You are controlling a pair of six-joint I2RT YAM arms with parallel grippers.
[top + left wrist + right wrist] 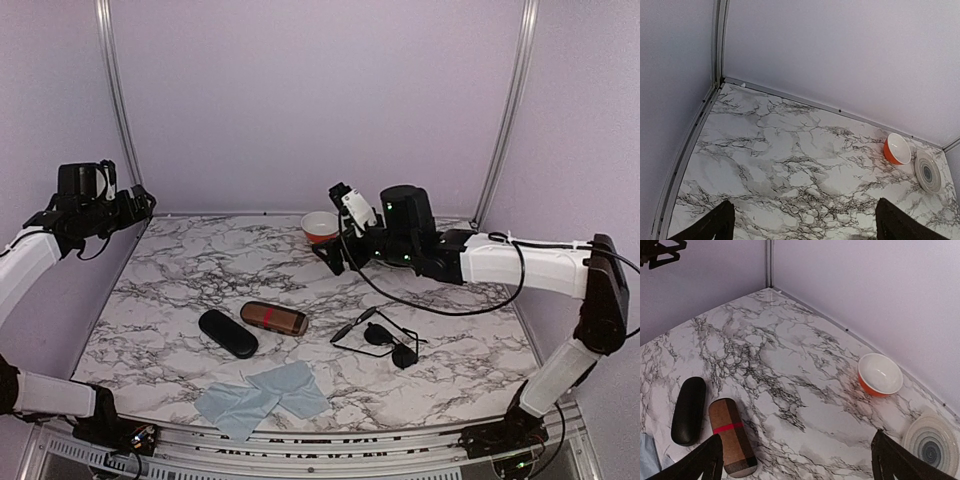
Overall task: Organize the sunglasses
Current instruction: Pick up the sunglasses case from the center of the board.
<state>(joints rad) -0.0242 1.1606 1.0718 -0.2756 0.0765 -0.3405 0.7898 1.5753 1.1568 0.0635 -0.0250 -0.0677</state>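
Found sunglasses [378,335] flat on marble tabletop [180,280], right of centre toward near edge, well apart from both grippers. Saw right gripper [338,228] raised beside orange bowl [320,226] at far edge, jaws wide, empty. Saw left gripper [143,203] high over far left corner, jaws wide, empty. Logged black case [228,333] and plaid case [273,318] left of sunglasses, blue cloths [262,398] at near edge. Noted lilac walls [300,100], open marble toward right edge.
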